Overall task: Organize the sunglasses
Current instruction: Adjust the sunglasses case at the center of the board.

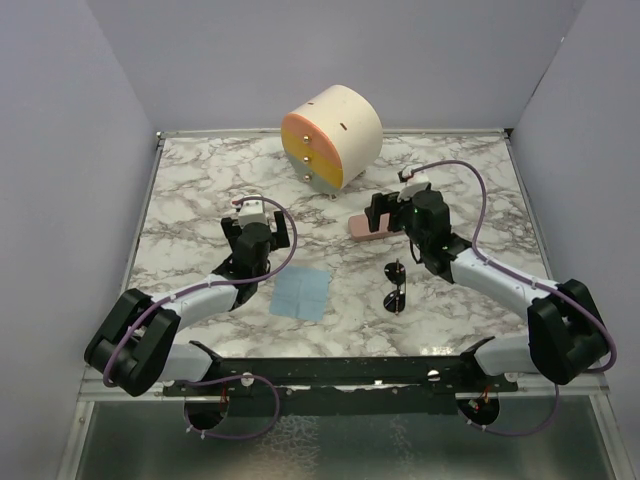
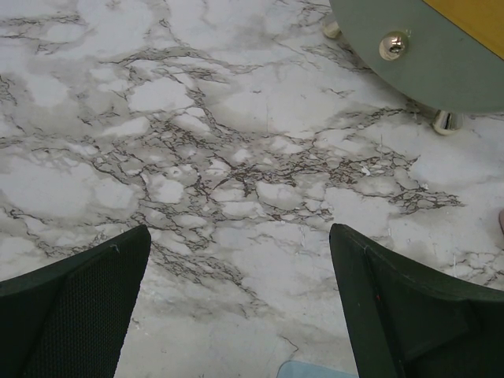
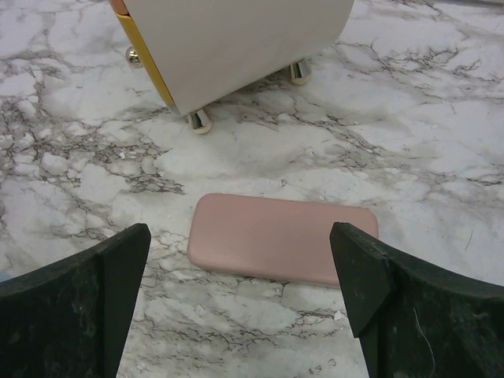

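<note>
Right pincer (image 3: 239,235), jaws apart, faces the pink case (image 3: 283,239); the sunglasses (image 1: 396,288) lie behind it on the tabletop (image 1: 200,190) (the case is likely their home); left pincer (image 2: 236,236) likewise apart, empty.

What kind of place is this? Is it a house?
Probably a robot practice booth, not a house: plain walls box in a marble-look table, two robot arms are bolted at its edge, and props like sunglasses and a pink case lie out.

Bright, even light — soft shadows; all 3 views sharp.
</note>
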